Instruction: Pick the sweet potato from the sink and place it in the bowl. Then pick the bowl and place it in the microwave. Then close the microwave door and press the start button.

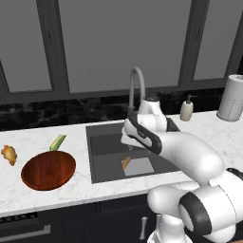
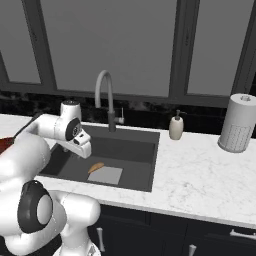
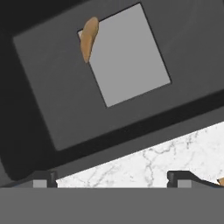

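The sweet potato (image 1: 126, 163) (image 2: 96, 167) (image 3: 89, 38) is a small tan-orange tuber lying on the sink (image 1: 102, 161) floor, at the left edge of the light grey square plate (image 3: 127, 54). My gripper (image 1: 128, 147) (image 3: 113, 177) hangs above the sink's front part, pointing down, open, with nothing between its fingers. It is well above the sweet potato and apart from it. The reddish-brown bowl (image 1: 48, 170) rests on the counter left of the sink and holds nothing. The microwave and its door are out of view.
A curved grey faucet (image 1: 136, 85) rises behind the sink. A knobby golden lump (image 1: 8, 154) and a pale green stalk (image 1: 58, 142) lie near the bowl. A soap dispenser (image 1: 187, 109) and a paper towel roll (image 1: 231, 97) stand at the back right on the marble counter (image 1: 213, 133).
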You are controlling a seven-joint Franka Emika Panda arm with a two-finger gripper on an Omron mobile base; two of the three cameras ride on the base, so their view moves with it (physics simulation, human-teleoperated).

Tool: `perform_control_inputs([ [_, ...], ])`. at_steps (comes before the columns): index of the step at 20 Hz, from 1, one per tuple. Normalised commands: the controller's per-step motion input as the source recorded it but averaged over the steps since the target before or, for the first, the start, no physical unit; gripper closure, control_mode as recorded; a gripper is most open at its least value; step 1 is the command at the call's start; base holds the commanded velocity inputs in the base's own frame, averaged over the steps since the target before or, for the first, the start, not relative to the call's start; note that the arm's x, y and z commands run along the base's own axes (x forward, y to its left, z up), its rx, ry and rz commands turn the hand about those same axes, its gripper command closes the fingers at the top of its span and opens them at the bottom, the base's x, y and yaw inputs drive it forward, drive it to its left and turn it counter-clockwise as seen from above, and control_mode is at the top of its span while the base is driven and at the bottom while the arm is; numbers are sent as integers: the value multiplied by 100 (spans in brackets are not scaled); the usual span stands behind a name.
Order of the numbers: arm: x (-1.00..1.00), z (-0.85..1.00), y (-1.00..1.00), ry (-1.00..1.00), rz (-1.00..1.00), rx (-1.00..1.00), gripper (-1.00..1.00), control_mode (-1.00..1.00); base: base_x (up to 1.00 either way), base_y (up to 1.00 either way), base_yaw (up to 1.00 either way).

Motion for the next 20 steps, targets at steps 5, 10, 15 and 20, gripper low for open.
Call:
perform_control_inputs([
  [5, 54, -30, 5, -2, -1, 0, -100, -100, 0, 0, 0],
  [10, 37, -26, -1, 0, -2, 0, -100, -100, 0, 0, 0],
  [15, 52, -35, 0, 9, -3, -3, -100, -100, 0, 0, 0],
  [20, 38, -41, 3, 0, -2, -6, -100, -100, 0, 0, 0],
])
